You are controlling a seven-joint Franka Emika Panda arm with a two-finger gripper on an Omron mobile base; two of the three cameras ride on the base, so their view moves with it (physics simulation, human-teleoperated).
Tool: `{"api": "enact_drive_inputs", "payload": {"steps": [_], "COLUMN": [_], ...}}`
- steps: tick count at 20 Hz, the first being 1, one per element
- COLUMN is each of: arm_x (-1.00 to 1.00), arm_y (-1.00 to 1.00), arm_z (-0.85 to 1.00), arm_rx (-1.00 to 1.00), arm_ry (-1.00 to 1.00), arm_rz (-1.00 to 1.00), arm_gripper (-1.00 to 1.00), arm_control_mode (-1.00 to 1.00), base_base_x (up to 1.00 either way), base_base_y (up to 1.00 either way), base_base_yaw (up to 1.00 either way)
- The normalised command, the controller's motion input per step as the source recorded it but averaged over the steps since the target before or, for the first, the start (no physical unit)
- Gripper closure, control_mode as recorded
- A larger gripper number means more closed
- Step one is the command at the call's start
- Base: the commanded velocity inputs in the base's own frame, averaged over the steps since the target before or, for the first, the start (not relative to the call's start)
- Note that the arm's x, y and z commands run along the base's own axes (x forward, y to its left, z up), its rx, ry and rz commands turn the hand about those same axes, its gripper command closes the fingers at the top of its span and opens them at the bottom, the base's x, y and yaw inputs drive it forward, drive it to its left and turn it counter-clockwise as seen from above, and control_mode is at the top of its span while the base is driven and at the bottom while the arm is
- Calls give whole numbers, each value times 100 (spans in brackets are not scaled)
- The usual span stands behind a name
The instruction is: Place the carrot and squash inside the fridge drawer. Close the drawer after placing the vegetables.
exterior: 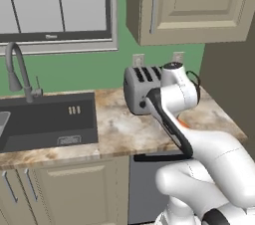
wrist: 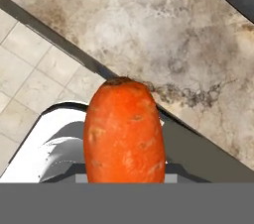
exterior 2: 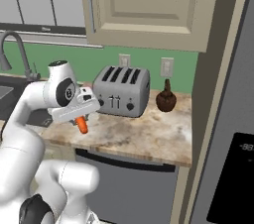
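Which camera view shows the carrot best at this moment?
The hand view: the carrot stands large in the middle, its whole orange surface sharp. In the right base view it hangs small from the tool above the counter. In the left base view just an orange sliver peeks past the arm.

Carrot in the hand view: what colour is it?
Bright orange carrot, darker at the cut end; the hand view shows it best.

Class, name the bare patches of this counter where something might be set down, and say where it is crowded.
Free: the stretch between sink and toaster, and the counter in front of toaster and brown jar. Crowded: the back, around toaster and jar, and the front edge where the end effector holds the carrot.
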Motion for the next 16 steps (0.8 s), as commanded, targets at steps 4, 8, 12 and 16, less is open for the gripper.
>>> {"api": "enact_drive_inputs", "payload": {"steps": [4, 8, 12, 16], "arm_x": [0, 0, 0, 0], "arm_y": [0, 0, 0, 0], "arm_z": [0, 0, 0, 0], "arm_rx": [0, 0, 0, 0], "arm_ry": [0, 0, 0, 0], "arm_rz": [0, 0, 0, 0], "arm_gripper": [100, 100, 100, 100], "arm_control_mode": [100, 100, 100, 100], "base_base_x": [-56, -51, -16, 3], "base_base_y": [-1, -4, -36, -82], "base_base_yaw": [-26, -37, -49, -55]}}
